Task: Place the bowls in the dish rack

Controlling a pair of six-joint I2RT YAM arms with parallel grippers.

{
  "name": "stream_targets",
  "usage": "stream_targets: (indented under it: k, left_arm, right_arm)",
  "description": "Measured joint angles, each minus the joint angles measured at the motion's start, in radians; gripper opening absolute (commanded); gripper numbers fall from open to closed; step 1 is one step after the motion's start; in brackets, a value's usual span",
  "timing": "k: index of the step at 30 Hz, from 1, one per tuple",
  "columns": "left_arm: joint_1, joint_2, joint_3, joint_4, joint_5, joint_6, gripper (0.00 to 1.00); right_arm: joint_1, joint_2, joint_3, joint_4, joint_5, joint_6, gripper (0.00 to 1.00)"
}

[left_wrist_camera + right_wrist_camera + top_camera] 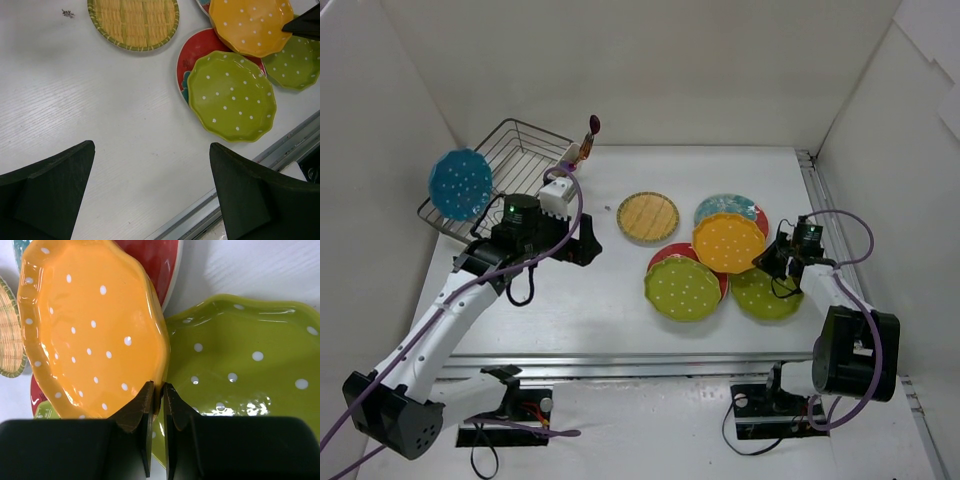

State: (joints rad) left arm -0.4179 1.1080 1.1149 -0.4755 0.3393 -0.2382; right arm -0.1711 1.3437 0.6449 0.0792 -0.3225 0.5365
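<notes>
Fingers (140, 407) of the right gripper (157, 392) are clenched on the near rim of the orange bowl (95, 325), one on each side of the edge. That bowl overlaps the edge of the right green bowl (240, 365), which lies just beside it on the table (610, 300); whether the orange bowl is raised off the pile cannot be told. Behind it a red-and-teal bowl (723, 205) shows from under its far rim. To its left the left green bowl (682, 288) rests on a red bowl (197, 47), and the woven bowl (647, 216) lies apart from the pile, flat on the table. Farther left, the left gripper (588, 245) hangs above bare table with its jaws spread wide and nothing between them. Beyond it the rack (525, 145) stands at the far left corner, its white cup (557, 195) on the far right corner. The blue bowl (460, 184) stands on edge at the rack's left end, its dotted face turned toward the arms.
</notes>
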Motion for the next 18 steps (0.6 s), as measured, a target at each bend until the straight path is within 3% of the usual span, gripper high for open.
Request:
stream_targets:
  k: [10,14,18]
  left_arm:
    - [0.000,0.025,0.000,0.000,0.003,0.000,0.93]
    - [0.000,0.030,0.000,0.000,0.006,0.000,0.94]
    - [0.000,0.031,0.000,0.000,0.011,0.000,0.93]
  right_arm:
    - [-0.020,-0.002,-0.018,-0.014,0.004,-0.016,0.10]
    - [-0.026,-0.002,-0.025,-0.007,-0.014,-0.020,0.21]
    - [-0.032,-0.002,-0.026,0.010,-0.036,-0.021,0.38]
